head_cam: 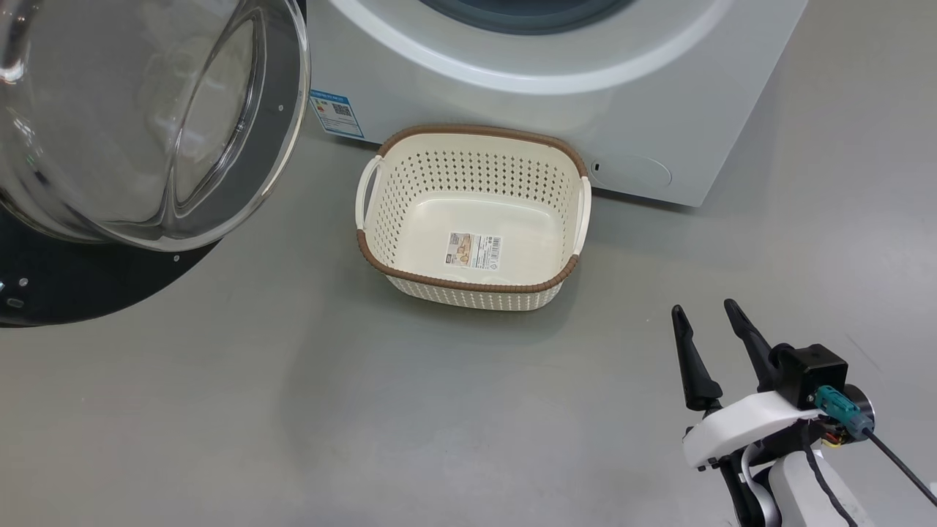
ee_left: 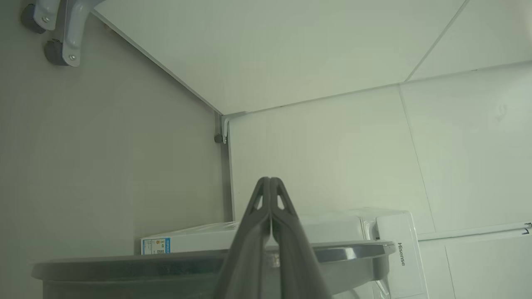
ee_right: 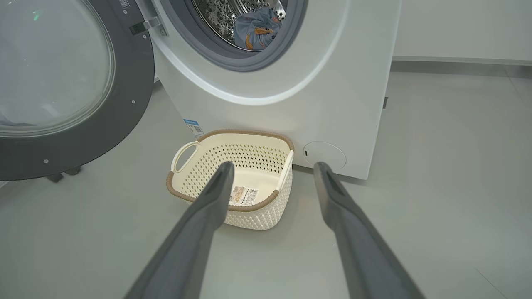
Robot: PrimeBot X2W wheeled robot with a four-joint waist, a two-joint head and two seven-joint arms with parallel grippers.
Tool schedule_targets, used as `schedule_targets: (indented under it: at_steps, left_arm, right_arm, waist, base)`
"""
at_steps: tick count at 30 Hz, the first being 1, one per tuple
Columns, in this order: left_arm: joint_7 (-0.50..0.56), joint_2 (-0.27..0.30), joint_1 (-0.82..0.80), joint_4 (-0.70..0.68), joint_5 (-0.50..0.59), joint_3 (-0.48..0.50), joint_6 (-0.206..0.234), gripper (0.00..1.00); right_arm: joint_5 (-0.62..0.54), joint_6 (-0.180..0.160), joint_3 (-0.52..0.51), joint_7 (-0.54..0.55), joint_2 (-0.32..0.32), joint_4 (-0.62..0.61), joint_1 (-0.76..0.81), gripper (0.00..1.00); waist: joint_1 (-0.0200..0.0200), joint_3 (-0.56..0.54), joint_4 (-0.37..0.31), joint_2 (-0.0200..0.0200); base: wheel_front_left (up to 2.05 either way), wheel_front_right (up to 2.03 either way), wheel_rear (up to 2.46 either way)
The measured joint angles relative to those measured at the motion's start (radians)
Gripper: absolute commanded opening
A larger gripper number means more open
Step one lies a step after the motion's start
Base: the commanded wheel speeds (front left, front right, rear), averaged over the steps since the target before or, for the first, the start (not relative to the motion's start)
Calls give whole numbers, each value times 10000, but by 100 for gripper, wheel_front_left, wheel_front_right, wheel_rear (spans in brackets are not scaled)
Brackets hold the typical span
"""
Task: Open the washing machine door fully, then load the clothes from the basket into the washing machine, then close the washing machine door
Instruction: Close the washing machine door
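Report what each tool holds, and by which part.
Nothing is held: the dark-fingered left tool is shut on air, the right tool open and empty.

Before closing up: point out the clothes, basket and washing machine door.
the clothes [ee_right: 255,30], right wrist view, middle of blue fabric.
the basket [head_cam: 476,172], head view, perforated back wall.
the washing machine door [ee_right: 133,83], right wrist view, dark frame.

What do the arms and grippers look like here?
Right gripper: two long, dark, tapered fingers on a white moulded shell, a black box beside it, a teal connector with a thin black cable. Pale forearm, another black cable along it. Left gripper: same dark grey fingers, small triangular cut-outs near the tips.
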Motion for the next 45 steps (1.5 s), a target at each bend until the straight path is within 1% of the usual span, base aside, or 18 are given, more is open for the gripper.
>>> schedule_targets:
  at_steps: [1, 4, 11, 17, 25, 37, 40, 45]
  left_arm:
    - [268, 2, 1, 130, -27, -58, 0, 0]
    - [617, 0, 3, 230, -226, -165, 12, 0]
    - [1189, -4, 4, 458, -393, -332, 65, 0]
    - [1392, -4, 4, 518, -395, -359, 56, 0]
    - [1402, 6, 4, 625, -393, -376, 38, 0]
    - [1501, 13, -38, 775, -393, -571, -138, 0]
    - [1582, 19, -40, 794, -393, -606, -211, 0]
    - [1871, 33, -40, 823, -424, -650, -215, 0]
  right_arm:
    - [0, 0, 0, 0, -8, 8, -40, 100]
    - [-2, 0, -4, 0, -36, 13, -106, 100]
    - [-46, 2, 21, 0, -104, 48, -106, 100]
    - [-48, 0, 36, 0, -138, 56, -106, 100]
    - [-63, 2, 107, 2, -148, 44, -117, 100]
    - [-75, -8, 84, 2, -169, 38, -202, 100]
    - [-75, -19, 52, 2, -171, 38, -209, 100]
    - [-75, -19, 27, 2, -174, 44, -274, 100]
  waist:
    - [0, 13, 4, 0]
    - [0, 26, 14, 0]
    - [-1, 48, 37, 0]
    - [-1, 81, 28, 0]
    - [0, 176, -20, 0]
    - [-1, 406, -111, 0]
    - [-1, 451, -110, 0]
    - [-1, 482, -82, 0]
  base:
    - [0, 0, 0]
    - [0, 0, 0]
    - [0, 0, 0]
    - [0, 0, 0]
    - [0, 0, 0]
    - [0, 0, 0]
    - [0, 0, 0]
    - [0, 0, 0]
